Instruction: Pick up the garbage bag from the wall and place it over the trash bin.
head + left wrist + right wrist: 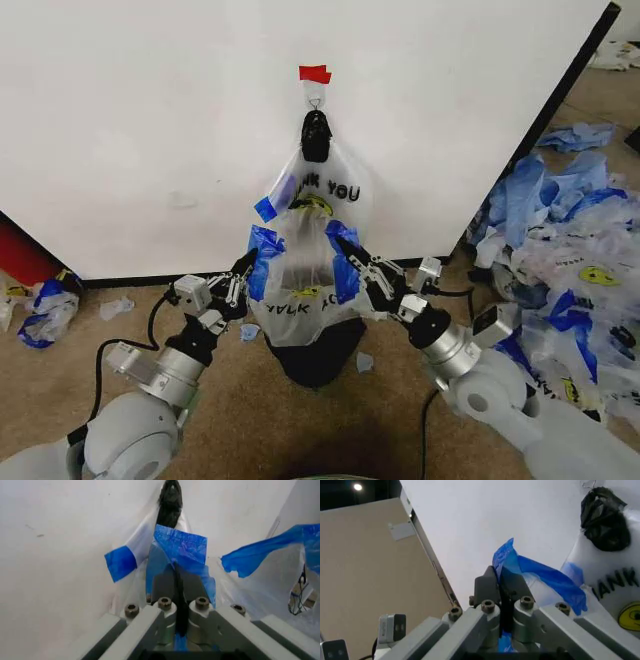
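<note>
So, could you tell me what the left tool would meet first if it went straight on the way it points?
Probably the hanging bag against the wall; the left tool is already shut on a blue bag edge.

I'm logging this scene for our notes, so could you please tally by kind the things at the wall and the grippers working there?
Garbage bags: 2, one hanging, one held open
Trash bin: 1
Metal hook: 1
Red tape strip: 1
Grippers: 2, left gripper, right gripper, each shut on the held bag's blue edge
Total: 7
</note>
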### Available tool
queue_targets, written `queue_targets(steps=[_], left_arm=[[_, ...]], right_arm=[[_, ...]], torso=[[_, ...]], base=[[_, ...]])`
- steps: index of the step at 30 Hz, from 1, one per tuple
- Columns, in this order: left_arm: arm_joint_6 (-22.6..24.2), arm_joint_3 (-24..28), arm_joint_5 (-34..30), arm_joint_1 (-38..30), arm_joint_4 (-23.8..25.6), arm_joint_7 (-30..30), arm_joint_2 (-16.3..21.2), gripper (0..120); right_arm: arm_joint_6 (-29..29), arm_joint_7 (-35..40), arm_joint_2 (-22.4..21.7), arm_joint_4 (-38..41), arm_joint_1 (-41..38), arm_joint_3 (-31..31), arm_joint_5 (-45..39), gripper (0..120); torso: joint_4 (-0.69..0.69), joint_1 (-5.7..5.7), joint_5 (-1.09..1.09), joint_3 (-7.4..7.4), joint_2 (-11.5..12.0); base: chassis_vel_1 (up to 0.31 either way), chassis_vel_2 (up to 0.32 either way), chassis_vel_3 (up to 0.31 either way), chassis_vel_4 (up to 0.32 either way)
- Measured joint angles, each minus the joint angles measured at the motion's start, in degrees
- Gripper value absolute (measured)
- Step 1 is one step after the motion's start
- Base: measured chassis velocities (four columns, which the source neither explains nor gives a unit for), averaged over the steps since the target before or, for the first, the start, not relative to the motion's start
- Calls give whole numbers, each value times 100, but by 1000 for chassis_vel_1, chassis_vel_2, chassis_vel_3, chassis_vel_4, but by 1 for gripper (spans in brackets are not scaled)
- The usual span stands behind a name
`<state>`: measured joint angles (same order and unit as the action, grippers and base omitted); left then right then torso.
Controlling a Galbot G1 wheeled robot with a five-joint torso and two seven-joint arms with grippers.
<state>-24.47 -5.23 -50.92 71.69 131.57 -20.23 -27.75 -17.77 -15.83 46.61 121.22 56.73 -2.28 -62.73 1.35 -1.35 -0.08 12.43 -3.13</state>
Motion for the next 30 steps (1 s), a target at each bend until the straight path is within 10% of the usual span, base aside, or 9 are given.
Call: queue_targets(steps=[30], left_arm=[[-12,-10,-15,21,-247,-13,-149,0]], right_arm=[[-101,-502,1219,-1041,-337,-554,182,0]], torso=[[0,0,2,0,0]], base=[[0,0,0,0]])
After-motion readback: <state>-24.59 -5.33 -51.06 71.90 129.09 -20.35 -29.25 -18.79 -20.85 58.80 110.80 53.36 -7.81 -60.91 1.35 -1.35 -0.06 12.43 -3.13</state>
